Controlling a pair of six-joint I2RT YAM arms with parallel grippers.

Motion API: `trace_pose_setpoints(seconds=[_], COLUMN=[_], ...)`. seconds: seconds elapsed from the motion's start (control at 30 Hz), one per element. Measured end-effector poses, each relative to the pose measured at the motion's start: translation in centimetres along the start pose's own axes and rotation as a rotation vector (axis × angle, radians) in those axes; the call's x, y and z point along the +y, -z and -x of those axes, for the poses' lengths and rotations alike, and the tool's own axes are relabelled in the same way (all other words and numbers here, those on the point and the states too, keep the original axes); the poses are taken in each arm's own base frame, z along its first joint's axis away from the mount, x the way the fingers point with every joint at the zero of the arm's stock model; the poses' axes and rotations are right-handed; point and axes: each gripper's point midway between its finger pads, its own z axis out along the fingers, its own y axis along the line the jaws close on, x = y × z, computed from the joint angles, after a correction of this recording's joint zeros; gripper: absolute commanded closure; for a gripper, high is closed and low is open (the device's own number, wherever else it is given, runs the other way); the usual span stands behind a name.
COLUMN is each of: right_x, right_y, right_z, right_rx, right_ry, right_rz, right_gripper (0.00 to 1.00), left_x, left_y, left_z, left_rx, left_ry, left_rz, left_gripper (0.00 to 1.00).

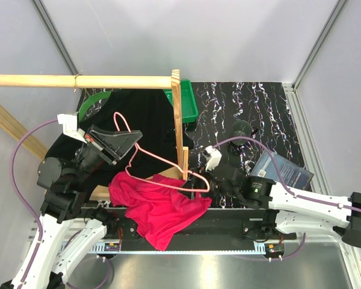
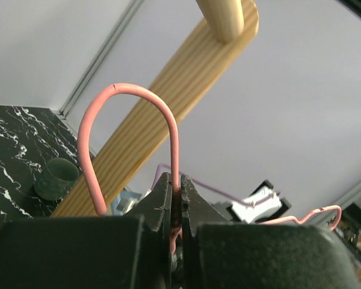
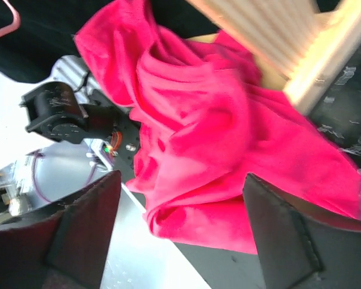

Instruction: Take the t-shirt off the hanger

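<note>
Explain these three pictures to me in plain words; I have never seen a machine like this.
These are two white robot arms fixed at the near edge of a table, each ending in a two-finger end effector. The wide picture comes from a camera above and behind the arms. The other two come from small cameras on the wrists, so each shows its own fingers up close.

The left end effector is shut on the neck of a pink wire hanger, just under its hook. The right end effector is open and holds nothing; the red t-shirt lies bunched in front of it, draped over the table's near edge and mostly off the hanger.

Also there: a wooden rack, a black cloth, a green bin, a dark cup and a blue-grey book on the black marbled table.
</note>
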Motion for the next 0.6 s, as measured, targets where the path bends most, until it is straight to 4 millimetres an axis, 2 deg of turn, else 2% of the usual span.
trace_pose_setpoints(seconds=[0.07,0.23,0.37,0.43,0.5,0.6], right_x=[-0.5,-0.8,-0.1,0.9,2.8,6.7], right_y=[0.9,3.5,5.8,7.1,8.7,11.0], right_z=[0.4,1.9,2.9,3.5,4.6,6.3], right_rx=[0.0,-0.002,0.007,0.003,-0.007,-0.019], right_ry=[0.008,0.027,0.036,0.036,0.033,0.026], right_rz=[-0.034,-0.102,-0.108,-0.077,-0.018,0.115], right_gripper=[0.0,0.0,0.0,0.01,0.06,0.11], left_x=[-0.1,-0.1,-0.8,-1.5,-2.1,-2.8], left_y=[0.1,0.6,1.4,1.9,2.4,3.1], left_z=[-0.6,-2.7,-4.1,-4.8,-5.3,-6.1], left_rx=[0.034,0.151,0.255,0.295,0.329,0.376], left_ry=[-0.021,-0.112,-0.22,-0.267,-0.314,-0.359], left_rz=[-0.014,-0.059,-0.127,-0.178,-0.233,-0.305], left_gripper=[1.0,1.0,1.0,1.0,1.0,1.0])
